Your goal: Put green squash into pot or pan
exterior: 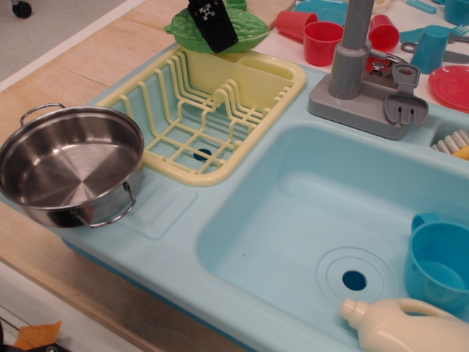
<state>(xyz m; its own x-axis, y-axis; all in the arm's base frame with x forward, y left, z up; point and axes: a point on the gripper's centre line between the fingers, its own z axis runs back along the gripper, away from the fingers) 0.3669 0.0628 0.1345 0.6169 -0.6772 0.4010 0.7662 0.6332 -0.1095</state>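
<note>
**Carry step: squash held above the rack, pot not yet reached**

Obs. The pincer [213, 22], black, enters from the top edge and is clamped across the middle of the green squash [245, 31]. The squash hangs level, long axis roughly left to right, above the far rim of the pale yellow dish rack [205, 110]. Whether it clears that rim or brushes it cannot be told from this view. The fingertips are hidden against the squash.

Target. The steel pot [69, 165] sits at the left end of the light blue sink unit [293, 220], just beside the rack's near-left corner, partly overhanging the wooden counter [95, 59]. It is empty, mouth up, with one wire handle at the far left and one at the near right.

Judgement, step in hand: transport from above the rack to above the pot. Task roughly half done; release remains.

Notes for doing it well:
- Keep height over the rack's tines; a snag there could twist the squash in the grip.
- Travel toward the near left until the squash is centred over the pot floor, not the rim.
- The squash looks about as long as the pot is wide, so keep its pointed ends off the handles.
- Lower inside the wall before releasing; the bumpy plastic may bounce out of a shallow pot.
</note>
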